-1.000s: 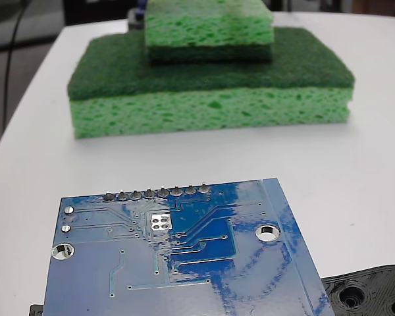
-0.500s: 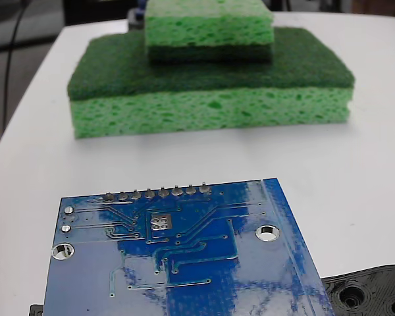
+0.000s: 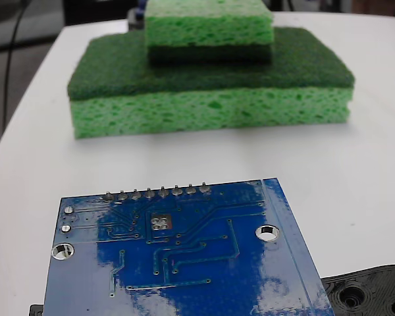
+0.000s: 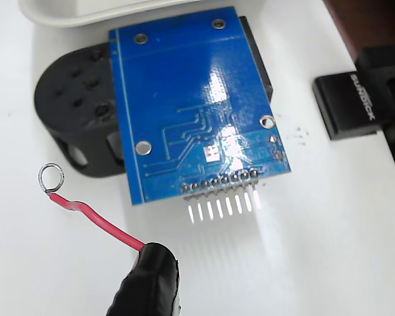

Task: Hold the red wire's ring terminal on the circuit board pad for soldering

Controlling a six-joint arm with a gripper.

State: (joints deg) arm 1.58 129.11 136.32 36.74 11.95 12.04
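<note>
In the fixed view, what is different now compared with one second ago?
Only the glare on the circuit board changed: its pale reflection has shrunk, so the board looks darker blue and the pad dimmer. The board, the sponges and the black piece stayed put.

Claw (image 4: 148, 283): black, rounded, seemingly tape-wrapped tip; fingers indistinguishable, wrist view.

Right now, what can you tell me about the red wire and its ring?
The red wire is thin, bright red and gently kinked, running up-left in the wrist view out of a black-wrapped holder. It ends in a small silvery ring terminal, which shows over bare white table, left of the circuit board and off it.
</note>
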